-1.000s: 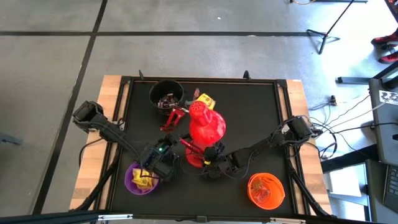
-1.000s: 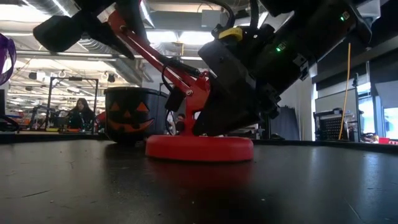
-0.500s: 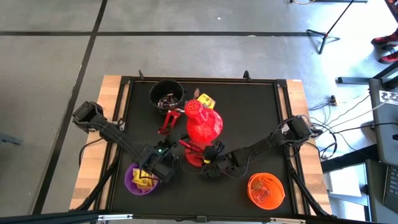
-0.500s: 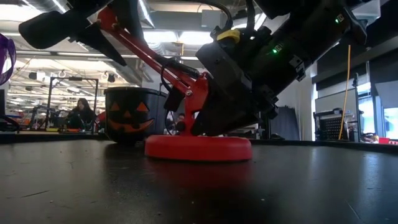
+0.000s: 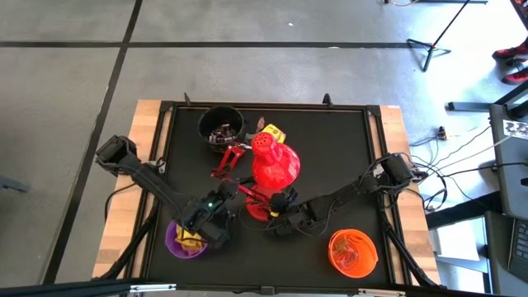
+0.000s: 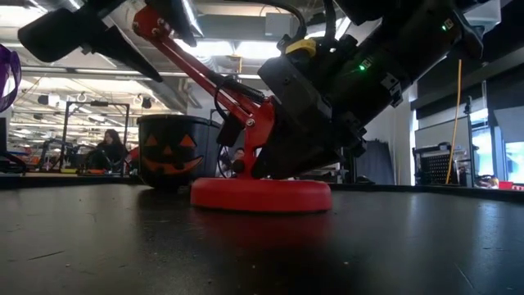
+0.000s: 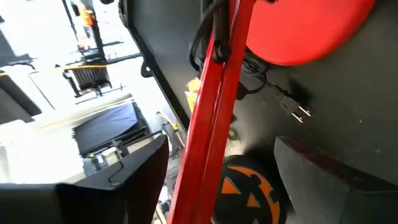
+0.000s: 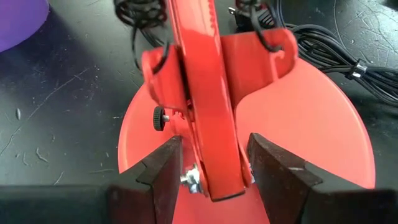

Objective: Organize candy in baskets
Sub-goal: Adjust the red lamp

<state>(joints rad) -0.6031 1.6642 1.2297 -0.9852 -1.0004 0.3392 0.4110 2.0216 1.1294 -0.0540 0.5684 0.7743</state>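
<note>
Sorting partly done: left gripper hovering wide open, empty, around the red lamp's arm; purple basket holding yellow candy; right gripper clamping the red lamp's arm; stray yellow candy lying far beyond.

High view: straight down over the whole table, far off.
Low view: table-top level, facing the room, close to the red lamp (shared with every view).
Left wrist view: tilted; black bucket at 6 o'clock, probably.
Right wrist view: very near lamp base.
</note>
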